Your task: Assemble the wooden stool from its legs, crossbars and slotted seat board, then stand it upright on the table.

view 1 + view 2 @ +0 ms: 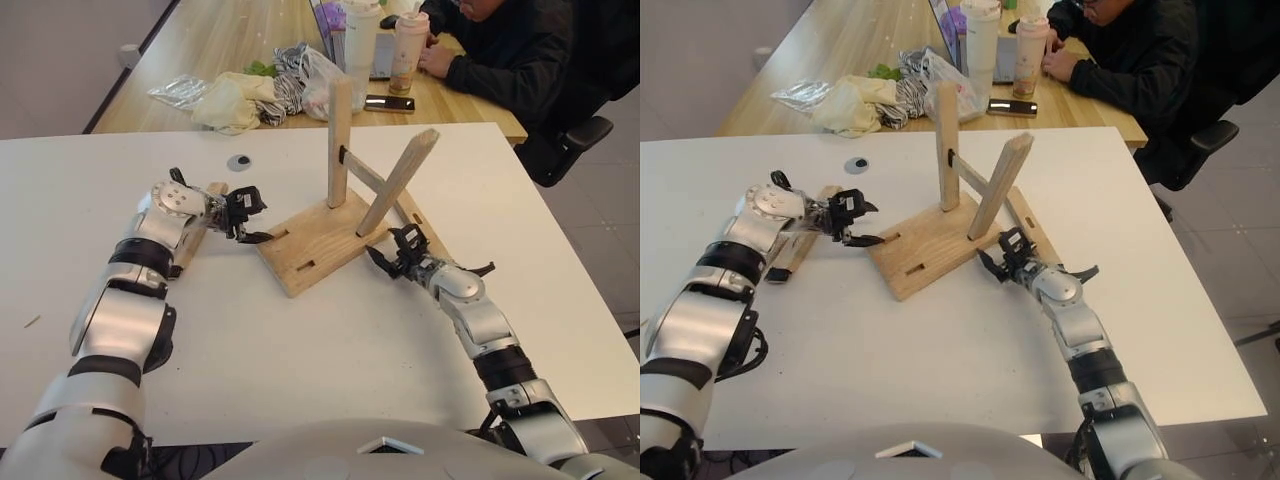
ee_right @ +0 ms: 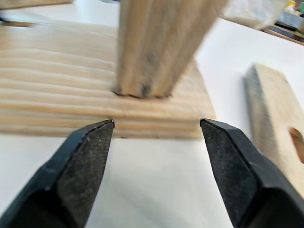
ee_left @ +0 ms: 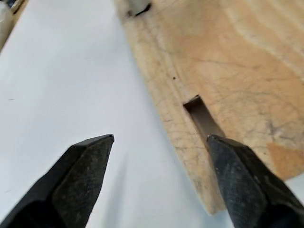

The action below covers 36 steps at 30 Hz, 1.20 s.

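Seat board: pale wooden slotted seat board (image 1: 322, 248) lies flat on the white table (image 1: 300, 380), near the middle, turned corner-on to the robot.

Legs: one square-section wooden leg (image 1: 339, 140) stands upright in the board's far slot. A second wooden leg (image 1: 400, 180) is seated in the board's right side and tilts away to the right. A thin wooden crossbar (image 1: 366, 173) runs at a slant between the two.

The board's left side has two empty slots; the nearer slot (image 3: 203, 119) shows as a dark rectangular cut close to the edge.

Left gripper (image 1: 257, 220): fingers spread, holding nothing. It sits low at the board's left corner. In the left wrist view one fingertip (image 3: 228, 156) is over the board's edge just beside the empty slot, and the other is over bare table. Whether it touches the wood cannot be told.

Right gripper (image 2: 156, 124): fingers spread, holding nothing. It is low over the table at the board's right edge, facing the foot of the tilted leg, with a strip of bare table between the fingertips and the board.

Loose parts: a flat wooden piece with a hole (image 2: 270, 105) lies on the table just beside the board, past the right gripper. Another loose wooden bar (image 1: 792, 260) lies partly under the left forearm.

Other: a small dark round disc (image 1: 239, 161) lies on the table, well apart from the board.
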Available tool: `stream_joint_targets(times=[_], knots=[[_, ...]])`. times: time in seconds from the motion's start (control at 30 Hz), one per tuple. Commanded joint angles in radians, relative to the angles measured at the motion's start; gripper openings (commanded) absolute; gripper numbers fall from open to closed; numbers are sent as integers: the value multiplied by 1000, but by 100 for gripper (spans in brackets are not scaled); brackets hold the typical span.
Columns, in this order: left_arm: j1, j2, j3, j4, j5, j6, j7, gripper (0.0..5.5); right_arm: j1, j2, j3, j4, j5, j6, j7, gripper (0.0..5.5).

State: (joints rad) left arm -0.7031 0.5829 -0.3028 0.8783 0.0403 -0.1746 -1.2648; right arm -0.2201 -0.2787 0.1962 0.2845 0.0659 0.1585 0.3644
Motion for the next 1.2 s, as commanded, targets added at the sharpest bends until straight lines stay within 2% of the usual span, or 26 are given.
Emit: stream_joint_targets(times=[0.03,0.2,0.4,0.53,0.6,0.83,1.13,1.2], knots=[[280,10,-32,-420,-192,356,-213,363,-90,40,-32,84,-29,-34,-50,335],[228,1,124,-540,-319,549,-79,363,-16,-32,-44,-77,-37,-1,5,335],[214,46,223,-445,-259,477,101,363,109,-133,-42,-380,-57,111,85,335],[200,65,402,-273,-235,354,423,363,164,-154,-112,-479,-43,173,75,335],[231,86,449,-203,-228,291,488,363,196,-145,-134,-507,-40,191,63,335],[315,159,524,43,-227,147,476,363,265,-120,-163,-555,-41,219,28,335],[358,177,492,199,-184,105,395,363,285,-122,-167,-550,-41,223,18,335],[367,182,489,224,-176,108,394,339,282,-124,-165,-546,-41,224,18,335]])
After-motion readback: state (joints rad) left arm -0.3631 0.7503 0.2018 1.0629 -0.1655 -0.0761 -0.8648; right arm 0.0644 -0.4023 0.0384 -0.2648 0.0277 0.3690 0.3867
